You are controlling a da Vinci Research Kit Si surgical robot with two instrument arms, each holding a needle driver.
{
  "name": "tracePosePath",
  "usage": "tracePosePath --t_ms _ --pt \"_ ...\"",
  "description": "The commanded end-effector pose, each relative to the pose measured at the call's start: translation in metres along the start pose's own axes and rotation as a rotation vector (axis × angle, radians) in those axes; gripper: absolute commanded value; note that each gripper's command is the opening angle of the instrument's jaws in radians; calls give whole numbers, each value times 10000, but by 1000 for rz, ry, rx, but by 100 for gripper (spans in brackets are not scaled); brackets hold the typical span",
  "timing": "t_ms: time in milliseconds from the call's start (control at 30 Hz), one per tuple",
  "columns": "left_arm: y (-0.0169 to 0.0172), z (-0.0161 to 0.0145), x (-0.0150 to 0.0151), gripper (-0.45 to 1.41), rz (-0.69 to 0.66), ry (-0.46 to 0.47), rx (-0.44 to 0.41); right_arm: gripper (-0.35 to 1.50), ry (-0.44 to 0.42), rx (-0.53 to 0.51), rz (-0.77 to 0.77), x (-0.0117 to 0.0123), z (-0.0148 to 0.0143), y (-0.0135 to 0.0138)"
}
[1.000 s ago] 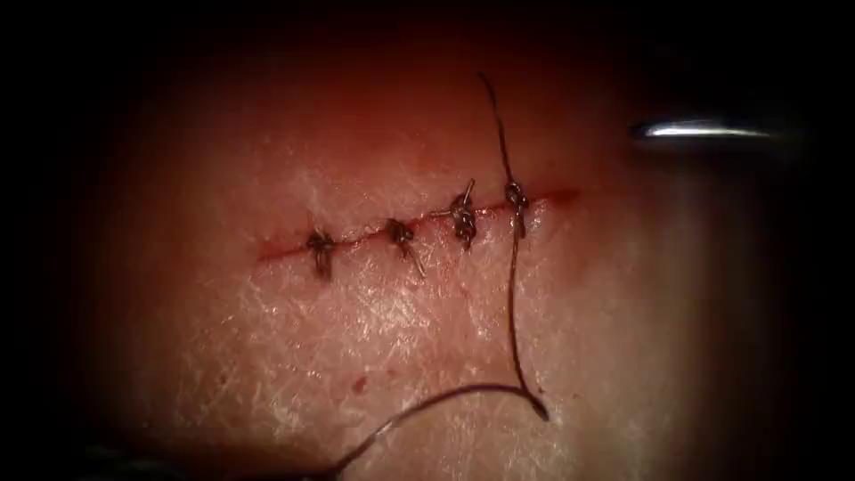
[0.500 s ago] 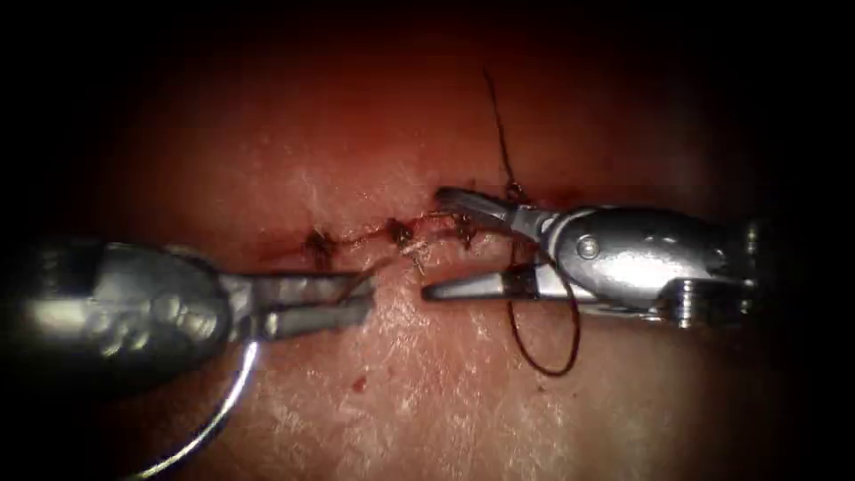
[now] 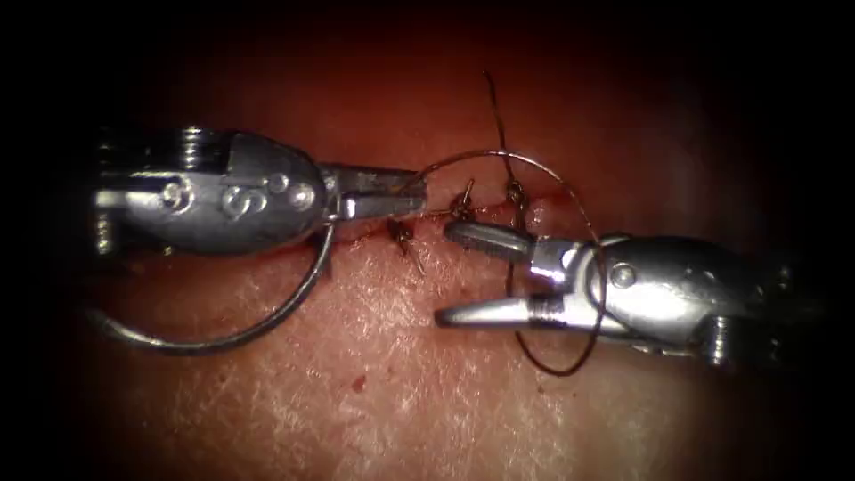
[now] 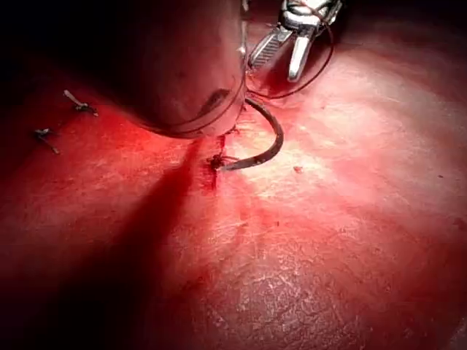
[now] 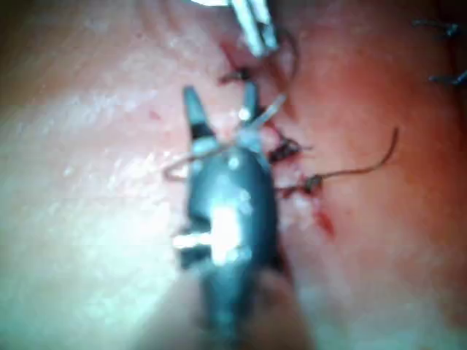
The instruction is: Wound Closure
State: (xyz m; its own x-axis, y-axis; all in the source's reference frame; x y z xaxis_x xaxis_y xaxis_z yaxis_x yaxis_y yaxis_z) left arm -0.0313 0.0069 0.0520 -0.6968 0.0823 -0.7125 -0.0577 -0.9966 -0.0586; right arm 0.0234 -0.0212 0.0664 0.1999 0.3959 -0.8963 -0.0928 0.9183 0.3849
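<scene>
Tissue (image 3: 427, 392) spreads under both tools, its cut (image 3: 374, 233) running level across the middle with four knotted stitches (image 3: 403, 235) along it. Right tool (image 3: 468, 274) reaches in from 3 o'clock with its jaws spread wide and holding nothing, one tip over the cut and one toward 6 o'clock of it; loops of thread (image 3: 552, 356) wrap round its neck. Left tool (image 3: 401, 198) comes from 9 o'clock, jaws pressed together on the thread just above the cut. Curved needle (image 3: 267, 325) lies free of the tissue, arcing below the left tool toward 7 o'clock.
</scene>
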Motion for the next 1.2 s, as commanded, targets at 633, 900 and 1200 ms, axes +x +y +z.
tracePosePath --t_ms 633,900,1200 --pt "46 97 -28 -45 17 -34 -76 21 147 -173 69 6 -2 21" --pt "61 93 -13 -45 17 -36 -87 46 117 -308 141 0 -1 45" --pt "54 92 7 -45 -5 -35 -90 66 -34 -466 184 -8 3 82"
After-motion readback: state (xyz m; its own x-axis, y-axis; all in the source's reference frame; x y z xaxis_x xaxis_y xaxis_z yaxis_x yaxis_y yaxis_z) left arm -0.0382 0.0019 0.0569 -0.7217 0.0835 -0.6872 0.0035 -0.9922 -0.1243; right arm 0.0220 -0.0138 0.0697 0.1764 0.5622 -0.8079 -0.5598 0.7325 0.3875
